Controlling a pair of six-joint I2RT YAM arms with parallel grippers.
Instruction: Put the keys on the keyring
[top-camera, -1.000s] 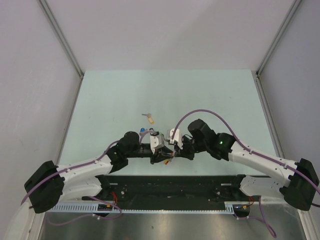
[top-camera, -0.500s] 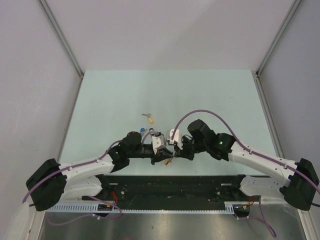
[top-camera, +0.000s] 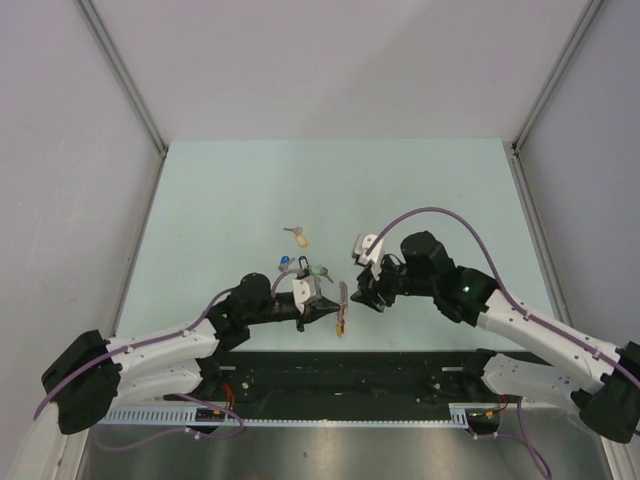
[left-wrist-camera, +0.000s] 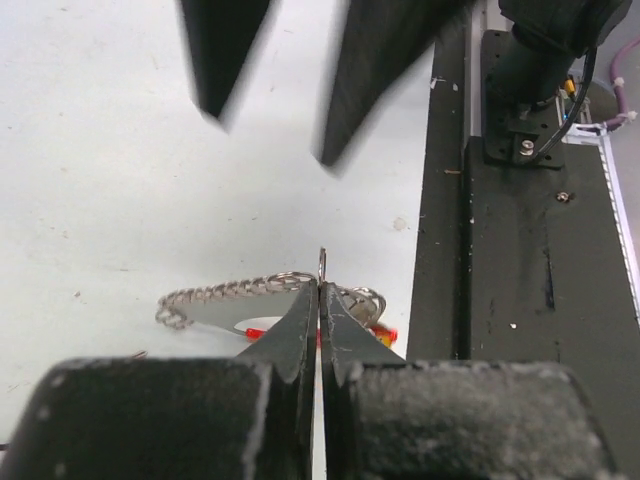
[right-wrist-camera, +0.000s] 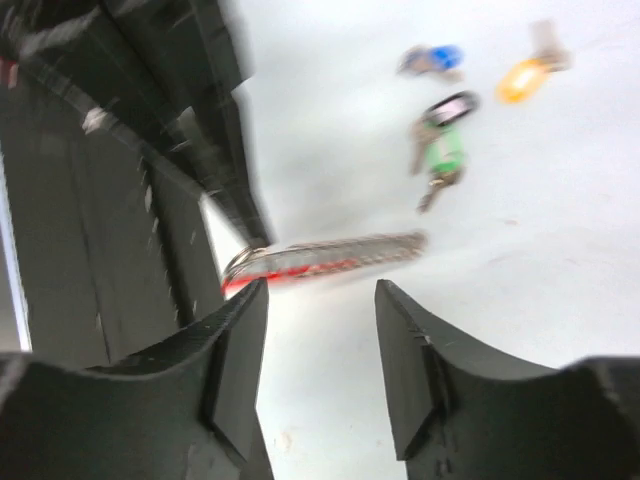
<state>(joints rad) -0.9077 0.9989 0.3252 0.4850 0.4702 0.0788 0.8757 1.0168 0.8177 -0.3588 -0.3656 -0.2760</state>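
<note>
— What sort of place do we have here?

— We'd call it a robotics lab, a closed test cell. We see plain grey wall panels (top-camera: 330, 60) held in aluminium struts (top-camera: 120, 70) around a pale green desk (top-camera: 230, 190).

— And the hardware?

— We count a left arm (top-camera: 170, 345) and a right arm (top-camera: 540, 325) bolted to a black base plate (top-camera: 340, 370), with purple cables (top-camera: 440, 212) and a slotted cable duct (top-camera: 300, 420) at the near edge.

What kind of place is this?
Probably a robot lab test booth: a left arm and right arm mounted at a table, plain white walls around it, keys laid out.
</note>
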